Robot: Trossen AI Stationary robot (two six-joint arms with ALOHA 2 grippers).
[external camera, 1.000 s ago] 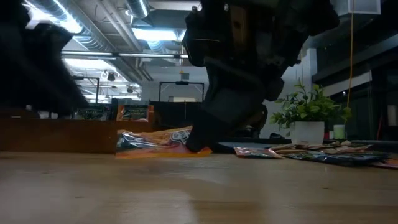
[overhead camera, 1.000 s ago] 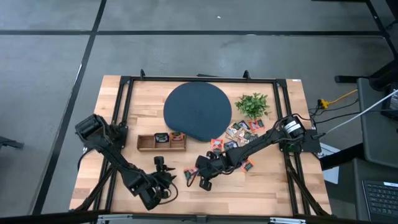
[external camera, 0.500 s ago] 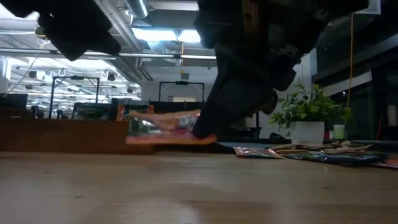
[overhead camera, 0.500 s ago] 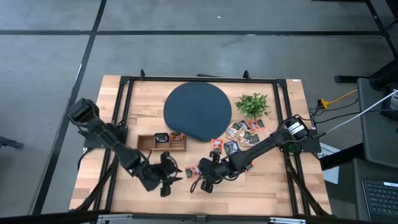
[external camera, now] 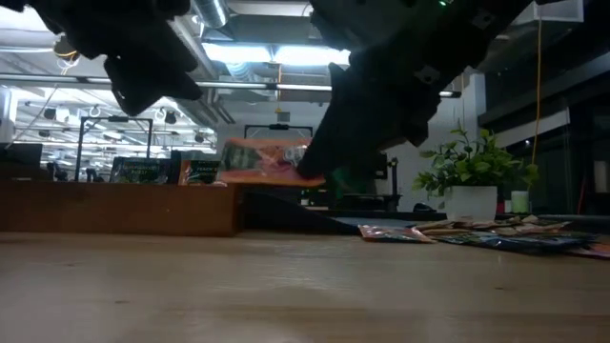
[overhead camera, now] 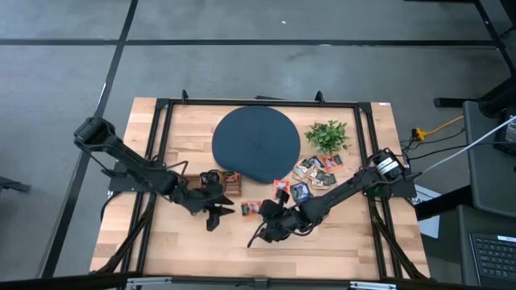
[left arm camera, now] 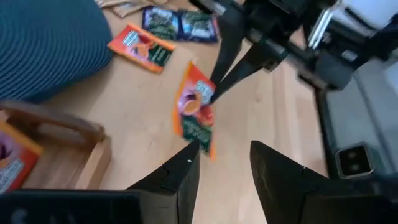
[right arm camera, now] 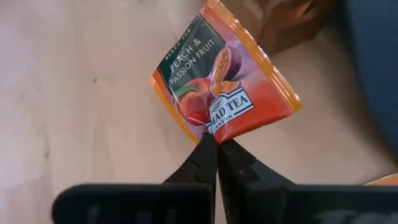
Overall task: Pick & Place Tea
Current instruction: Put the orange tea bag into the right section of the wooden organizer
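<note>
Left of centre in the high view, a wooden tray (overhead camera: pixel 190 184) holds two tea sachets — a dark one and an orange one. Just below it the left gripper (overhead camera: pixel 216 211) hangs parted, holding nothing. To its right, the right gripper (overhead camera: pixel 262 211) pinches an orange sachet (right arm camera: pixel 225 93) by a corner — lifted off the table (overhead camera: pixel 339 242). More sachets (overhead camera: pixel 314 171) lie right of centre, below the plant (overhead camera: pixel 327 134).
</note>
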